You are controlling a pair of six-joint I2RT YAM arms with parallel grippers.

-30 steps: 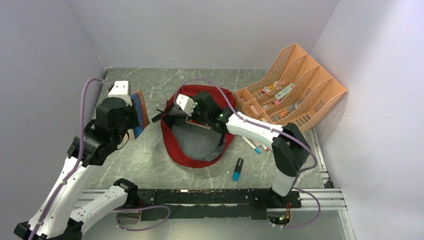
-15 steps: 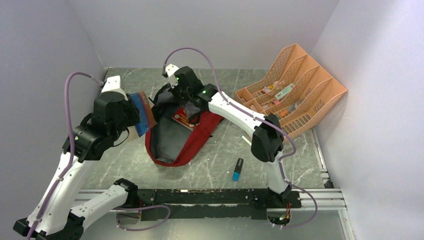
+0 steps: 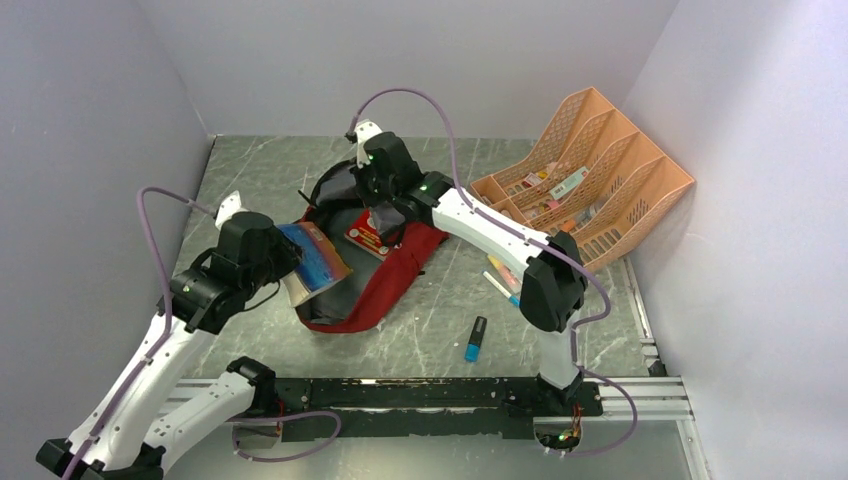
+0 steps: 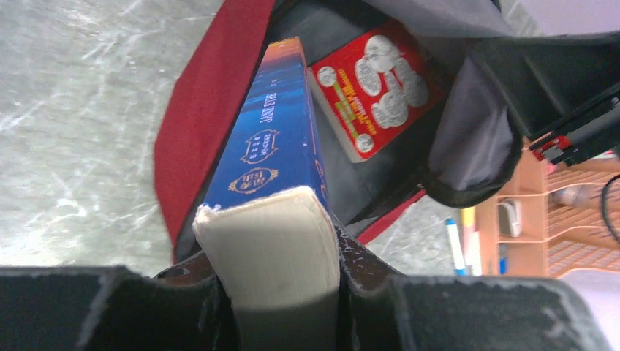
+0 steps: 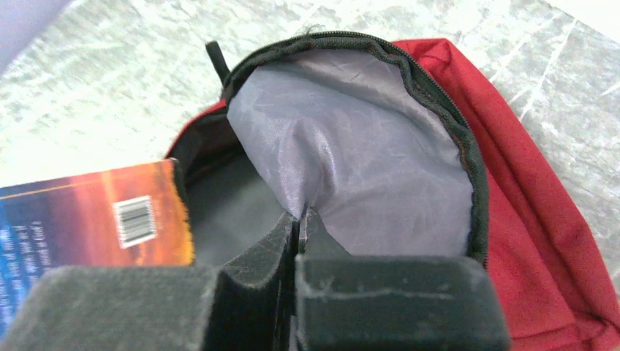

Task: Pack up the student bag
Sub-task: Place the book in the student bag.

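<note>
Bag (image 3: 400,275) lay open mid-frame on the table (image 3: 260,170). The left tool (image 4: 281,292), clamped on a book (image 4: 274,146), could snag the rim if the right tool (image 5: 298,227), pinched on the lining (image 5: 351,146), slipped.

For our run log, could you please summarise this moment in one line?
left end effector: shut on blue book at student bag mouth | right end effector: pinching grey lining
</note>
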